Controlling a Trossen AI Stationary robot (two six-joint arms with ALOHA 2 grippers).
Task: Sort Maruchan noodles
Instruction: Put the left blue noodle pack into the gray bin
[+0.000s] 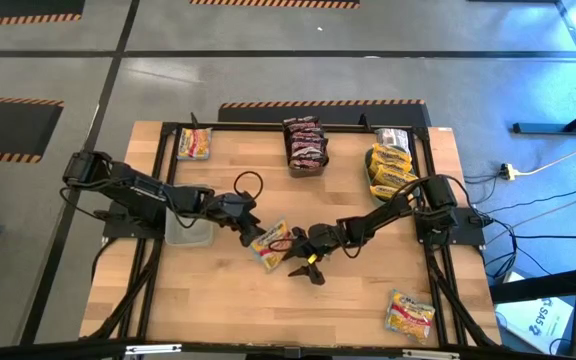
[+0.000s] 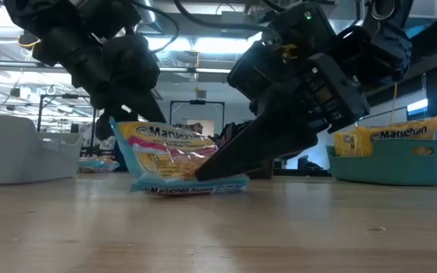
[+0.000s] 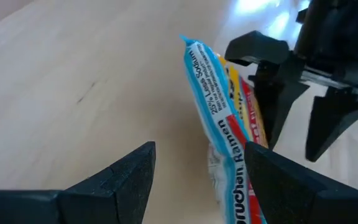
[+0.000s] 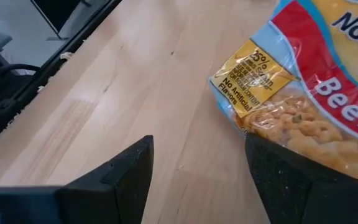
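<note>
One Maruchan packet (image 1: 270,243), yellow with a blue rim and a red band, stands tilted at the table's middle (image 2: 174,158), its lower long edge on the wood. My left gripper (image 1: 253,229) is open at its left side; the left wrist view shows the packet (image 3: 219,118) beside one finger. My right gripper (image 1: 305,257) is open at its right side, reaching low, and one finger lies over the front of the packet. Other packets lie at the far left (image 1: 195,145) and near right (image 1: 411,313). My left gripper has one finger (image 3: 284,183) right against the packet's blue-rimmed edge (image 3: 213,134), slanting down from the table's left; whether it touches I cannot tell. My right gripper has one finger (image 2: 237,155) slanting down from the right across the front of the packet's low right side (image 4: 272,121).
A bin of dark red packets (image 1: 305,145) sits at the far middle. A bin of yellow packets (image 1: 390,170) (image 2: 389,148) stands at the far right, with a silver packet (image 1: 393,138) behind it. A clear bin (image 1: 189,230) (image 2: 17,152) is under the left arm.
</note>
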